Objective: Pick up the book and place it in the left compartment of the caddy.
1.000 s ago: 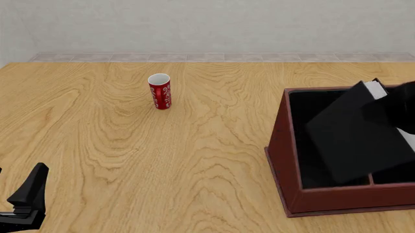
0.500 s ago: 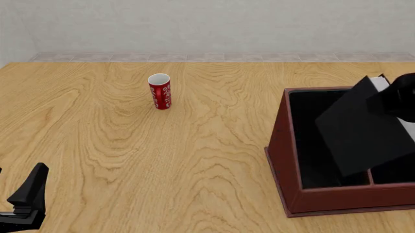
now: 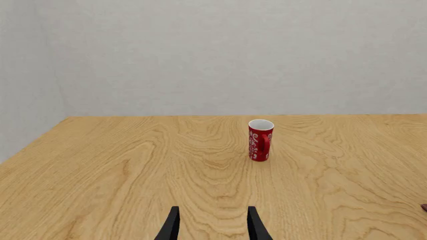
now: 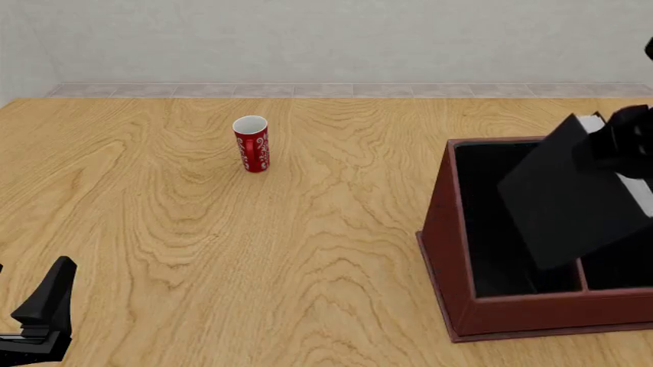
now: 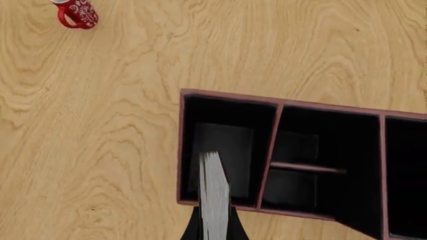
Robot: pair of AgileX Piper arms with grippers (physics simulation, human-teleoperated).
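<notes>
From the left wrist camera we saw the left gripper (image 3: 213, 227) with its two dark fingers (image 3: 171, 227) spread apart and nothing between them. Ahead of it on the wooden table (image 3: 120, 165) stood a red cup (image 3: 260, 140), well clear of the fingertips and a little to their right.

In the front view we found the same left gripper (image 4: 41, 313) low at the near left of the table, far from everything else. Over at the right edge the right gripper (image 4: 622, 141) showed only as a dark mass, and we could not judge its finger gap from there. Just below it hung the book (image 4: 571, 200), tilted, its white page edge up beside the gripper and its lower corner down inside the caddy (image 4: 449, 229), over the left compartment (image 4: 490, 229).

The right wrist camera looked straight down the fingers. We saw the book (image 5: 214, 195) edge-on between the right gripper (image 5: 214, 227), whose dark fingers (image 5: 194, 231) pressed its covers on either side, so it was clamped on the book. Past the book lay the caddy (image 5: 181, 150) with the left compartment (image 5: 230, 125) directly beneath the page edge. The cup (image 5: 77, 12) sat far off, beyond the caddy.
</notes>
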